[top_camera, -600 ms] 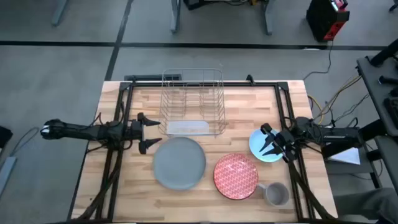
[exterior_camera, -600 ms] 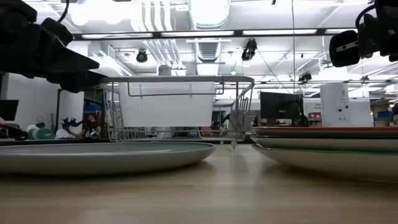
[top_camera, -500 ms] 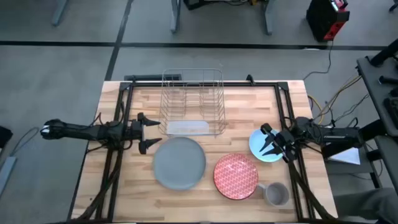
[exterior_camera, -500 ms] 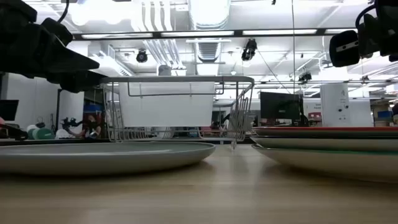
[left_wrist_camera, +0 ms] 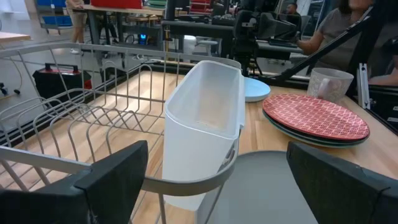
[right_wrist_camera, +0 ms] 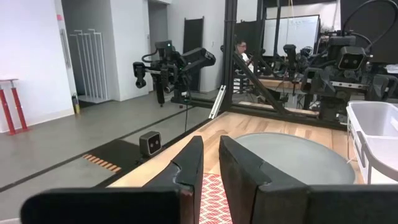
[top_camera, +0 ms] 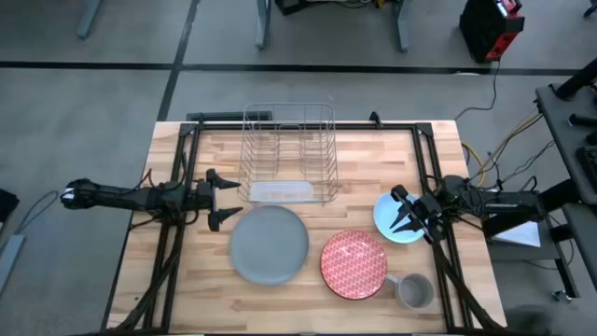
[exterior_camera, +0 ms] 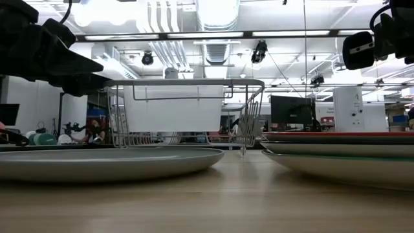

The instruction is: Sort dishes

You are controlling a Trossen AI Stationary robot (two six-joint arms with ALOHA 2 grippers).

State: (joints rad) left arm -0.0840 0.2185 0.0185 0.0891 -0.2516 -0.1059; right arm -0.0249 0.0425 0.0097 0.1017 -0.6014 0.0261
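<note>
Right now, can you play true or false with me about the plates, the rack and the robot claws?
1. The grey plate lies flat on the table. True.
2. The red plate stands in the dish rack. False: it lies on the table, and the rack holds no plates.
3. The left claw is open beside the grey plate. True.
4. The right claw holds the mug. False: the mug stands alone near the table's front edge; the claw is over the light-blue plate.
5. The mug sits next to the red plate. True.
</note>
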